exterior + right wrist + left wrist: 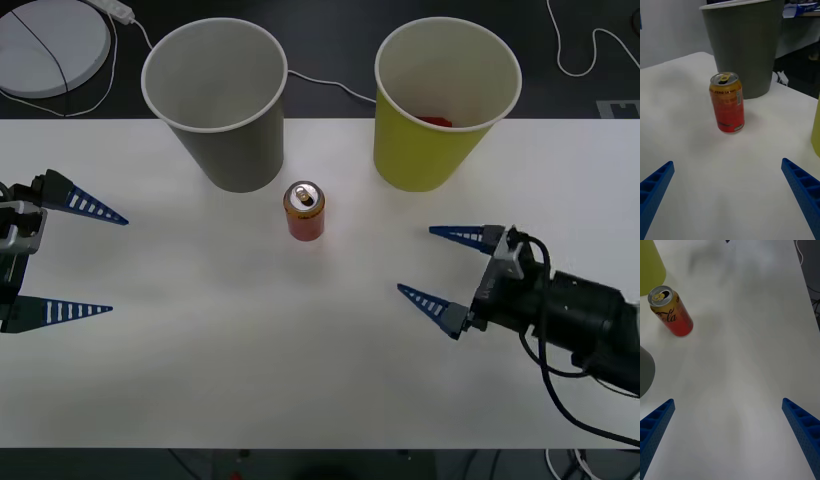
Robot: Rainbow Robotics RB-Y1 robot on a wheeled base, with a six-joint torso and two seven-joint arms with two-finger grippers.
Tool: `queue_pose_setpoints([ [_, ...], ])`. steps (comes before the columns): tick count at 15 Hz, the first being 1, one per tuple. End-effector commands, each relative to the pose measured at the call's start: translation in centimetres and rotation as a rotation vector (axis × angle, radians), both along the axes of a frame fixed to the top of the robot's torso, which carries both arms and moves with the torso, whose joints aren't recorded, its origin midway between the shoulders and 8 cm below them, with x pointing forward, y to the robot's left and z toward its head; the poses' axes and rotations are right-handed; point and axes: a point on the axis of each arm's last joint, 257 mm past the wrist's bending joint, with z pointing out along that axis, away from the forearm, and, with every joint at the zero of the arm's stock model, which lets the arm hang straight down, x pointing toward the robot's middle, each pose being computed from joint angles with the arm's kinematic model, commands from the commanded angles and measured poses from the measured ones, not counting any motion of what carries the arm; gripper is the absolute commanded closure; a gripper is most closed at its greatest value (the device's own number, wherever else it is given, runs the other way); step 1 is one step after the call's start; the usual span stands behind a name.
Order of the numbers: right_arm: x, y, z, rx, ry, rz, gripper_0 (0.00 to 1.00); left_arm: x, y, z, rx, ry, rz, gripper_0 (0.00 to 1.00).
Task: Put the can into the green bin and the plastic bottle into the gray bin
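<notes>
Right gripper (446,272) is spread wide, nothing between the fingers, low over the table (200,360) and well apart from the can (305,211), on the can's right and nearer the robot. The fingers point at the can, and the right wrist view has it centred between the tips, so this looks like a lined-up approach, grasp not yet made.

Left gripper (105,262) is also spread and empty, well off on the can's other side at the table edge. It looks parked.

The can stands upright on the table, silver top up, touching nothing. It sits in front of the gap between the two bins.

Gray bin (215,100) is just behind the can toward the robot's left. Green bin (447,105) is behind the can toward the right, a bit farther off. Something red (436,121) lies inside the green bin; can't tell what.

Path from right gripper to can is bare table. My read: the lift has to clear the green bin's rim, and closing off-centre could tip the can toward the gray bin.

Beyond the bins, behind the can: a white round disc (50,45) and white cables (320,82).
</notes>
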Motion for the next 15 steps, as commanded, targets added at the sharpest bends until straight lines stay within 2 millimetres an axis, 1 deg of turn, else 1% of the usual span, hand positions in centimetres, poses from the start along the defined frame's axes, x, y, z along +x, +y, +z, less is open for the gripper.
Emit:
queue_pose_setpoints([
  [1, 0.8, 1.8, -0.4, 0.032, 0.007, -0.043, 0.00, 0.0, 0.0, 0.0, 0.000, 0.000, 0.000, 0.00],
  [2, 1.1, 2.5, -0.5, 0.046, 0.013, -0.053, 0.00, 0.0, 0.0, 0.0, 0.000, 0.000, 0.000, 0.00],
  [7, 2.5, 4.8, -0.7, 0.045, 0.004, -0.093, 0.00, 0.0, 0.0, 0.0, 0.000, 0.000, 0.000, 0.00],
  [12, 4.2, 6.6, -0.7, 0.041, -0.001, -0.145, 0.00, 0.0, 0.0, 0.0, 0.000, 0.000, 0.000, 0.00],
  [15, 4.8, 8.6, -0.4, 0.051, -0.009, -0.156, 0.00, 0.0, 0.0, 0.0, 0.000, 0.000, 0.000, 0.00],
])
